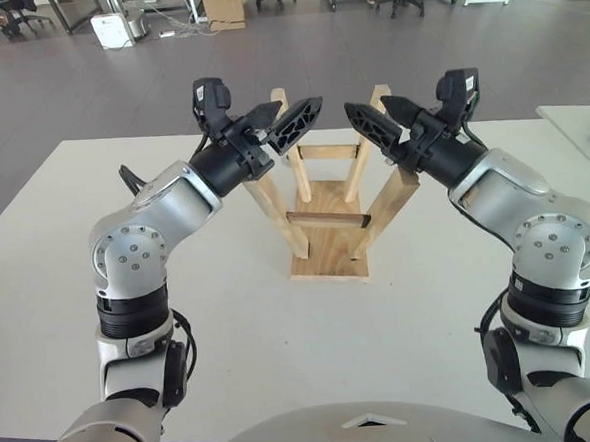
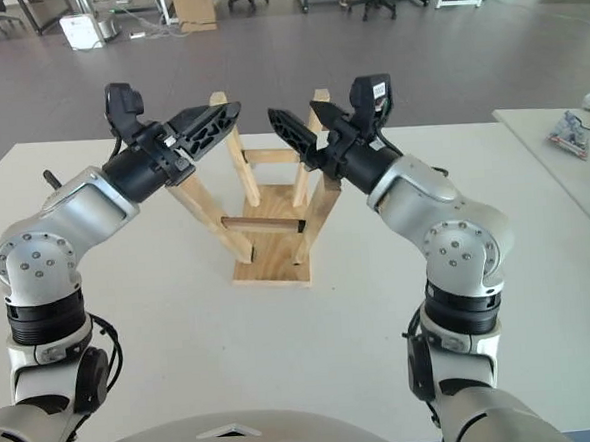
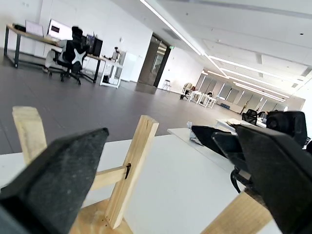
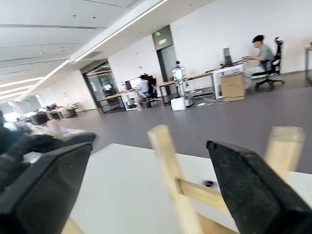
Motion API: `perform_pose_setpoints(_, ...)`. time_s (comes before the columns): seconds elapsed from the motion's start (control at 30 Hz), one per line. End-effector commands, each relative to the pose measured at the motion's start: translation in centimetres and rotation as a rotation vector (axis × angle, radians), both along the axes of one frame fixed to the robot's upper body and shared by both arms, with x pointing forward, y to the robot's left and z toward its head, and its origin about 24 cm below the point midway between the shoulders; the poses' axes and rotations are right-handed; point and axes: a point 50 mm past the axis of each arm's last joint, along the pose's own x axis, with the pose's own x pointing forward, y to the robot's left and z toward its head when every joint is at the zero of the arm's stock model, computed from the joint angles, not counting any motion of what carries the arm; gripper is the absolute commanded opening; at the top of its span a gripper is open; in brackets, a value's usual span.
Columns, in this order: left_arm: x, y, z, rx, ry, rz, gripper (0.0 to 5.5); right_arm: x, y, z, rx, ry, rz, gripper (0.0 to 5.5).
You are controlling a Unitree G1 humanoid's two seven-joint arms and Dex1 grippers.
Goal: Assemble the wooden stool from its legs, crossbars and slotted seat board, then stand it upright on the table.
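Observation:
The wooden stool stands upside down on the white table [image 1: 67, 255], its seat board [image 1: 328, 264] flat on the surface and its legs pointing up. Crossbars [image 1: 325, 217] join the legs at front and back. My left gripper [image 1: 294, 116] hovers open over the top of the front left leg [image 1: 274, 212]. Facing it, my right gripper [image 1: 368, 111] is open above the front right leg [image 1: 389, 203]. Neither holds anything. In the left wrist view a leg [image 3: 131, 170] rises between my open fingers [image 3: 53, 180]. The right wrist view has a leg [image 4: 170, 170] between its fingers [image 4: 253, 190].
A second table [image 2: 562, 160] stands off to the right with a small packet [image 2: 570, 124] on it. The table's far edge runs just behind the stool. Open white tabletop lies on either side and in front of the stool.

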Motion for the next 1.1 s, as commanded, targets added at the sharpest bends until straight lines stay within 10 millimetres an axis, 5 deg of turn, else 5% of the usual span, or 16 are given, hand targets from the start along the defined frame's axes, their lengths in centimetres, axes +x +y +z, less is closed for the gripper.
perform_pose_setpoints(0.03, -1.1, 1.0, 8.1, -0.080, -0.235, 0.056, 4.82, -1.1, -1.6, 5.8, 0.228, -0.153, 0.041, 4.41)
perform_pose_setpoints(0.13, -2.2, 3.0, 11.5, -0.156, -0.326, 0.111, 4.82, -2.1, -2.3, 8.0, 0.334, -0.206, 0.083, 4.41)
perform_pose_setpoints(0.2, -1.8, 3.3, 9.2, -0.122, -0.238, 0.120, 4.82, -2.2, -1.5, 5.8, 0.314, -0.102, 0.112, 4.41)
perform_pose_setpoints(0.27, -1.2, 2.5, 2.3, 0.015, -0.001, 0.077, 4.82, -2.2, -0.1, 0.2, 0.136, 0.094, 0.078, 4.41)
perform_pose_setpoints(0.33, -3.0, 1.9, -7.0, 0.186, 0.317, -0.051, 4.82, -3.2, 1.7, -4.8, -0.027, 0.265, 0.066, 4.41)
perform_pose_setpoints(0.37, -4.3, 1.8, -10.0, 0.239, 0.414, -0.091, 4.82, -3.6, 2.2, -5.9, -0.033, 0.311, 0.068, 4.41)
perform_pose_setpoints(0.43, -5.3, 1.8, -12.0, 0.251, 0.467, -0.103, 4.82, -3.6, 2.4, -6.2, -0.018, 0.322, 0.050, 4.41)
perform_pose_setpoints(0.63, -2.2, 2.0, -7.6, 0.240, 0.212, -0.022, 4.82, -2.3, 1.9, -4.7, 0.020, 0.240, -0.007, 4.41)
perform_pose_setpoints(0.9, -0.5, -1.0, -1.5, 0.093, 0.002, -0.082, 4.82, 0.4, -0.4, -2.2, -0.021, 0.115, -0.104, 4.41)
perform_pose_setpoints(1.1, -0.5, 0.1, -0.5, 0.059, -0.032, -0.002, 4.82, 1.1, -1.4, -1.7, 0.013, 0.071, -0.211, 4.41)
